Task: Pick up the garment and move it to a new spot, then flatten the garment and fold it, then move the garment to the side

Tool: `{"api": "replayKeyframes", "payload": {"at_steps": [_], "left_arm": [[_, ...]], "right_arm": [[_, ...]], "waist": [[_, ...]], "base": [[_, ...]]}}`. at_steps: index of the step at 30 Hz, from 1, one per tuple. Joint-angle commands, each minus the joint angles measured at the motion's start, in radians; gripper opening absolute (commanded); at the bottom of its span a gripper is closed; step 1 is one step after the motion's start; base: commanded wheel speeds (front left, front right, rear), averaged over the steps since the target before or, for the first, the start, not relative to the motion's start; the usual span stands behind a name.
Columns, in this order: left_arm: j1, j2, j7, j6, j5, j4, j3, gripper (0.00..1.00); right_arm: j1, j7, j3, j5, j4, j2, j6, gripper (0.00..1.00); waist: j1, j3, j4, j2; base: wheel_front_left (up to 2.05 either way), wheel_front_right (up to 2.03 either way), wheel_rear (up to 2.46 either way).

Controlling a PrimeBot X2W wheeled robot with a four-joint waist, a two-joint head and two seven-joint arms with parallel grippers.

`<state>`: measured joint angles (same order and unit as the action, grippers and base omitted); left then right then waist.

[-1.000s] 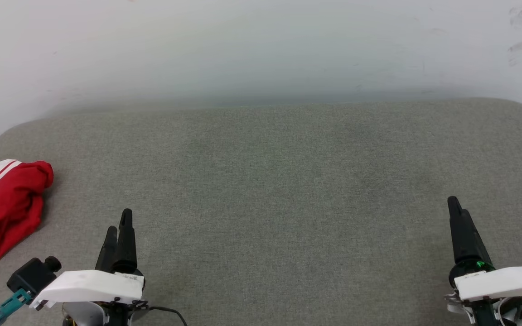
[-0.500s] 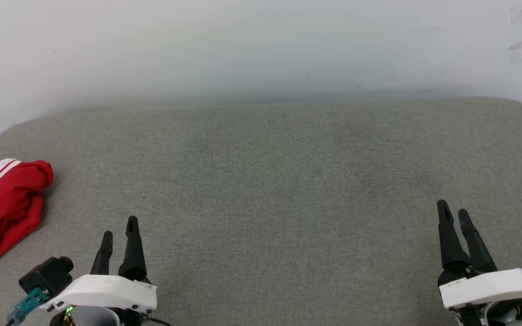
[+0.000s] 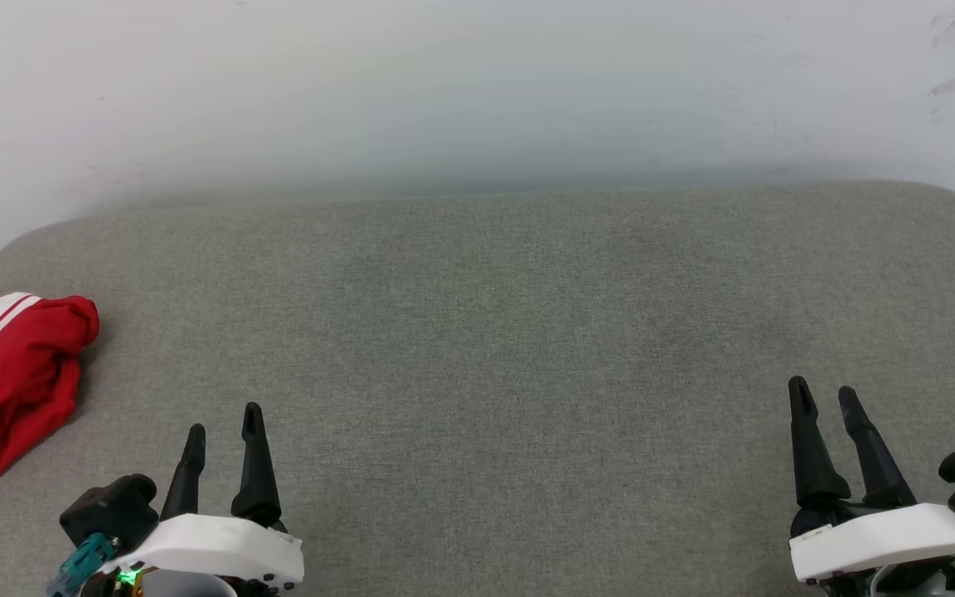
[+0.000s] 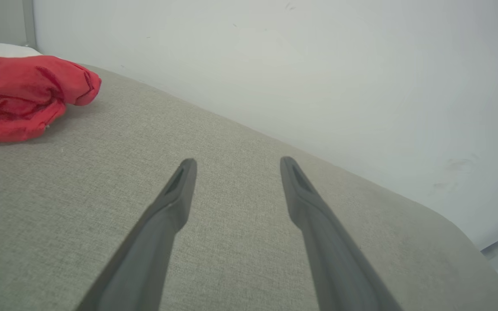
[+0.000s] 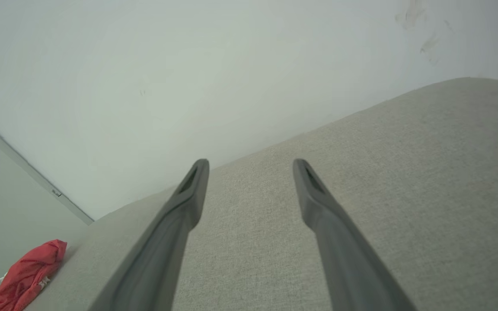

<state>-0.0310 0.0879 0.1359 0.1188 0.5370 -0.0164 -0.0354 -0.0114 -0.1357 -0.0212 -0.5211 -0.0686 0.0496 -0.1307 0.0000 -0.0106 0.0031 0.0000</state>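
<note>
1. Here's the garment (image 3: 5, 373), a crumpled red jersey shirt with a white, red-striped patch showing on top. It lies bunched in a heap, not flattened and not folded.
2. It sits well off to the left of the left tool (image 3: 225, 420) and a little ahead of it, right at the left end of the cushion (image 3: 486, 332), a wide grey woven-fabric pad with rounded corners.
3. In the left wrist view the garment (image 4: 20, 95) shows ahead and to the left of the tool, well clear of it, nothing touching.
4. The left tool, long and dark on a white housing, is spread wide with nothing between its tips (image 4: 238, 160), just bare grey fabric beneath.
5. Across we go: the right tool (image 3: 822, 388) is far from the garment, the whole cushion between them. It too is spread apart and holds nothing (image 5: 251, 161).
6. From the right wrist view the garment (image 5: 26, 276) is a small red lump far off to that tool's left.
7. Ahead of both tools, beyond the cushion's far edge, rises a plain pale wall (image 3: 444, 83), with a few dark scuff marks (image 3: 954, 33) up beyond the right tool.
</note>
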Motion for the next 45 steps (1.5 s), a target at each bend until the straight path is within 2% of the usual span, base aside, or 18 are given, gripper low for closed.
{"api": "replayKeyframes", "payload": {"at_steps": [1,15,23,45], "left_arm": [[0.001,0.008,0.011,0.005,-0.027,0.016,-0.006,1.0],[-0.024,0.011,0.043,0.023,-0.158,0.049,-0.027,1.0],[-0.036,0.01,0.064,0.001,-0.231,0.07,-0.04,1.0],[-0.068,-0.013,0.107,-0.026,-0.396,0.049,-0.021,1.0]], "right_arm": [[0.0,-0.009,0.003,0.028,0.015,0.002,0.0,1.0],[-0.015,-0.042,0.011,0.162,0.035,0.002,0.0,1.0],[-0.023,-0.063,0.017,0.24,0.047,0.001,0.0,1.0],[-0.049,-0.105,0.026,0.373,0.054,0.001,0.0,1.0]], "waist": [[0.0,0.0,0.001,0.0],[0.0,0.002,0.002,0.0],[0.0,-0.001,0.002,0.0],[0.0,-0.002,0.005,0.0]], "base": [[0.0,0.0,0.0],[0.0,0.0,0.0],[0.0,0.0,0.0],[0.0,0.0,0.0]]}}
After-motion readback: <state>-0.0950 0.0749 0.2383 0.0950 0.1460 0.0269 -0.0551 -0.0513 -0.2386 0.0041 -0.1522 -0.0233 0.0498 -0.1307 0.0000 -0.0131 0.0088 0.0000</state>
